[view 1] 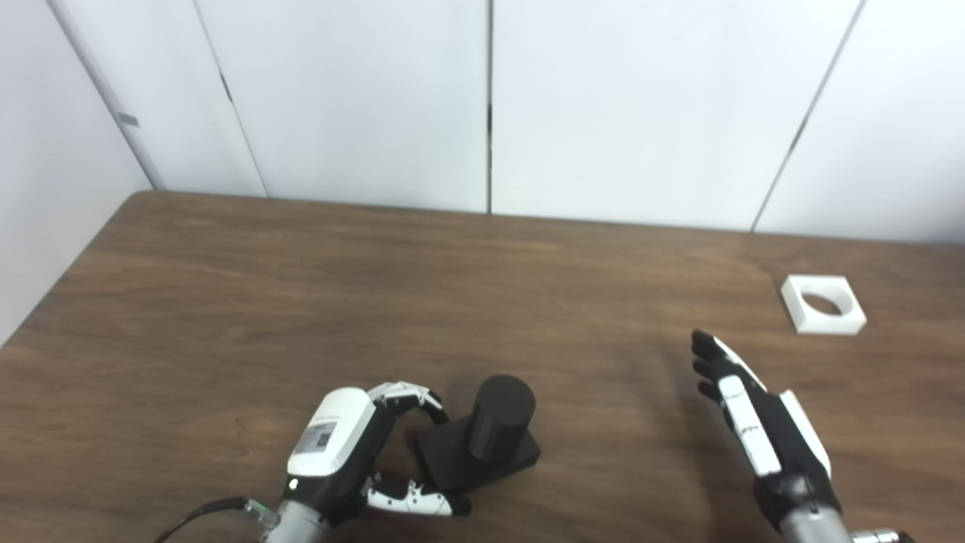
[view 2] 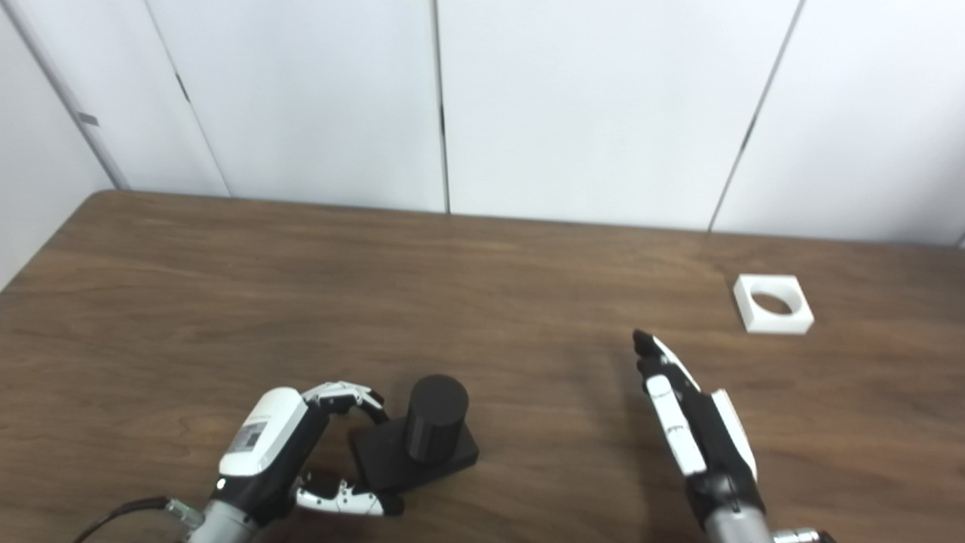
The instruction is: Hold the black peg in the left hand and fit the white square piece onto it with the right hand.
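The black peg [view 1: 500,417], a short cylinder on a square black base [view 1: 452,460], stands on the table near the front. My left hand [view 1: 354,445] sits just left of it, partly closed, its curled fingers [view 1: 411,397] and thumb [view 1: 415,499] bracketing the base's left side; I cannot tell whether they touch it. The white square piece [view 1: 823,304], with a round hole, lies flat at the far right. My right hand [view 1: 754,422] hovers open with fingers stretched out, pointing to the left of the white piece and well short of it.
The brown wooden table [view 1: 301,302] ends at white wall panels [view 1: 362,98] behind. Its left edge runs diagonally at the far left. A cable [view 1: 196,520] trails from my left wrist.
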You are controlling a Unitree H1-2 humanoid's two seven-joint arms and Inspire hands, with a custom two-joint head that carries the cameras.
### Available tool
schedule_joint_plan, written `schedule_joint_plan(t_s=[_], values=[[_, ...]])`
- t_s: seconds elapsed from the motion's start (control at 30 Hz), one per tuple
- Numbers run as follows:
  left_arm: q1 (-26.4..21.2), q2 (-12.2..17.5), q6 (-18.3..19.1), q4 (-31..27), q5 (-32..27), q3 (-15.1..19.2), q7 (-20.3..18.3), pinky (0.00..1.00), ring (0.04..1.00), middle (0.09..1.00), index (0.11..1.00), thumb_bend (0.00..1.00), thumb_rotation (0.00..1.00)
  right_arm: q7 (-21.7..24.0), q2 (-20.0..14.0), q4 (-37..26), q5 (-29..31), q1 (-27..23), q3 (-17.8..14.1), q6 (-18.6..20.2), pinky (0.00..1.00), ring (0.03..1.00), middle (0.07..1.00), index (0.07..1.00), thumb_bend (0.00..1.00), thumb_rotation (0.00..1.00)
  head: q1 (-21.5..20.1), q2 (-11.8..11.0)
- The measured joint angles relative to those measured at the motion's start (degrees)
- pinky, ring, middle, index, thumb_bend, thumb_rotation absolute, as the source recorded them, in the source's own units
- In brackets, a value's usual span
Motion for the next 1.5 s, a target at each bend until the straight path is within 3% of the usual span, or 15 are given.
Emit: schedule_joint_plan(t_s=[0.3,0.63,0.93,1.13,1.27,1.3,1.37,1.43,1.5], values=[[-0.6,1.4,-2.5,-0.1,0.2,-2.1,-2.3,0.68,0.772,0.730,0.490,0.51,0.04,0.0,0.1,-0.7,0.1,0.1,0.3,1.2,0.90,0.920,0.924,0.892,0.40,1.00,-0.9,1.1],[-1.7,1.5,-6.6,3.8,2.4,-2.7,-1.4,0.78,0.778,0.721,0.490,0.52,0.04,0.0,0.1,-1.4,0.1,0.1,0.2,1.9,0.89,0.919,0.924,0.894,0.41,1.00,-1.1,1.6],[-2.4,1.0,-7.7,5.6,3.8,-3.4,-0.6,0.79,0.781,0.724,0.490,0.52,0.04,0.0,0.1,-1.5,0.2,0.1,0.1,2.6,0.90,0.922,0.926,0.898,0.41,1.00,-1.8,1.6],[-2.4,1.1,-8.0,5.6,5.0,-3.6,-0.6,0.81,0.779,0.722,0.490,0.52,0.04,0.1,0.1,-1.5,0.4,0.1,0.0,2.6,0.92,0.943,0.946,0.910,0.42,1.00,-5.7,1.1],[-2.3,1.1,-8.6,5.5,5.5,-3.5,-0.4,0.79,0.759,0.706,0.489,0.52,0.05,0.6,-0.1,-2.8,-1.0,0.1,0.1,2.5,0.81,0.886,0.907,0.887,0.55,0.71,-7.7,0.9],[-2.2,1.1,-8.8,5.5,5.6,-3.5,-0.2,0.78,0.753,0.700,0.489,0.52,0.05,0.7,-0.1,-3.9,-2.3,0.1,0.2,2.5,0.80,0.874,0.893,0.880,0.59,0.62,-10.1,0.7],[-2.1,1.1,-9.0,5.5,5.9,-3.4,0.1,0.78,0.750,0.698,0.489,0.52,0.05,1.1,-0.4,-6.7,-4.6,0.1,0.2,2.5,0.81,0.871,0.887,0.877,0.61,0.54,-11.2,0.4],[-1.9,1.1,-9.3,5.4,6.1,-3.4,0.3,0.77,0.748,0.694,0.489,0.52,0.05,2.1,-1.1,-9.7,-7.6,0.0,-0.3,2.3,0.84,0.894,0.902,0.863,0.64,0.36,-13.4,-0.2],[-1.5,1.1,-9.9,5.4,6.1,-3.2,1.0,0.77,0.741,0.689,0.489,0.52,0.04,3.1,-2.7,-11.2,-10.5,-0.6,-1.8,2.4,0.87,0.912,0.904,0.854,0.68,0.27,-15.5,-0.7]])
